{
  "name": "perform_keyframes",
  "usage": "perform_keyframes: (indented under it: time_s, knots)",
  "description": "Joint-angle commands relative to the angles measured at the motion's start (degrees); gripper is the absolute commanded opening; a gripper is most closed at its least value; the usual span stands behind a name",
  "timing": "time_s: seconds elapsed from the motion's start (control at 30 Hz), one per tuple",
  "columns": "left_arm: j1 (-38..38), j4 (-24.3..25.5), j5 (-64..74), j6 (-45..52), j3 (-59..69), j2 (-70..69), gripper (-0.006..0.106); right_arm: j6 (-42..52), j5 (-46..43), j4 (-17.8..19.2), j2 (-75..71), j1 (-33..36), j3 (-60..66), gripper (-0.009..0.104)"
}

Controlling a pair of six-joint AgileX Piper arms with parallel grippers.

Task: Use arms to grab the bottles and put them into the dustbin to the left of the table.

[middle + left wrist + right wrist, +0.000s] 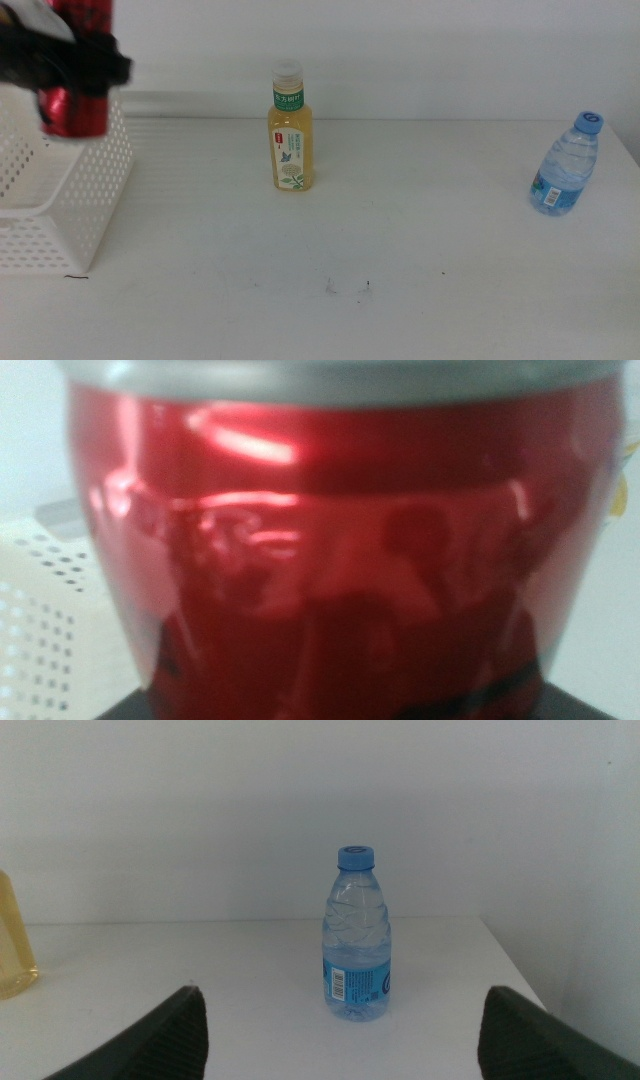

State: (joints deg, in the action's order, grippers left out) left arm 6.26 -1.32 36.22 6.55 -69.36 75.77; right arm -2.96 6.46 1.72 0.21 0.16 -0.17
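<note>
While I hold the red can (75, 95) gripped in the left pincer (65, 62) just above the white basket (60, 215), nothing looks dropped yet, as far as I can judge. Right of the basket, the tea bottle (290, 130) stands upright on the counter (380, 240). Much farther right of the basket stands the water bottle (566, 165), with my right pincer (340, 1040) spread wide, facing it, waiting.

- The dustbin (62, 190) sits at the left edge of the table (400, 260).
- The can (78, 70) hangs over the dustbin, held by the left gripper (70, 62).
- The tea bottle (290, 135) stands in the middle, toward the back.
- The water bottle (566, 165) stands far right.
</note>
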Motion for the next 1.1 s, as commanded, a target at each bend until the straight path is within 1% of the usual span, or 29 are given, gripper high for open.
perform_keyframes:
  time_s: [0.0, 0.07, 0.13, 0.17, 0.3, 0.4, 0.6, 0.8, 0.83, 0.97, 1.07]
  knots:
    - [-2.9, -5.8, 4.1, 8.2, -5.3, 0.5, 0.025, 0.2, -0.4, 0.6, -0.2, -0.2, 0.2, 0.093]
    - [-6.2, -11.2, 8.8, 13.9, -9.3, 2.4, 0.025, 0.2, -0.4, 0.6, -0.2, -0.2, 0.2, 0.093]
    - [-9.9, -14.7, 12.1, 17.5, -12.7, 4.5, 0.025, 0.2, -0.4, 0.6, -0.2, -0.2, 0.2, 0.093]
    - [-11.5, -15.5, 13.7, 18.5, -14.4, 5.9, 0.025, 0.2, -0.4, 0.6, -0.2, -0.2, 0.2, 0.093]
    - [-15.4, -14.5, 18.5, 19.8, -20.1, 11.3, 0.025, 0.2, -0.4, 0.6, -0.2, -0.2, 0.2, 0.093]
    - [-17.6, -14.7, 22.7, 22.7, -23.8, 15.5, 0.025, 0.2, -0.4, 0.6, -0.2, -0.2, 0.2, 0.093]
    - [-20.5, -14.1, 24.0, 23.5, -28.8, 22.9, 0.025, 0.2, -0.4, 0.6, -0.2, -0.2, 0.2, 0.093]
    - [-23.8, -13.6, 24.0, 23.8, -30.8, 28.4, 0.025, 0.2, -0.4, 0.6, -0.2, -0.2, 0.2, 0.093]
    - [-23.9, -13.3, 23.8, 24.6, -30.8, 29.0, 0.025, 0.2, -0.4, 0.6, -0.2, -0.2, 0.2, 0.093]
    - [-24.0, -8.7, 23.7, 24.7, -30.8, 31.8, 0.025, 0.2, -0.4, 0.6, -0.2, -0.2, 0.2, 0.093]
    - [-24.1, -8.1, 23.1, 24.3, -30.8, 34.1, 0.025, 0.2, -0.4, 0.6, -0.2, -0.2, 0.2, 0.093]
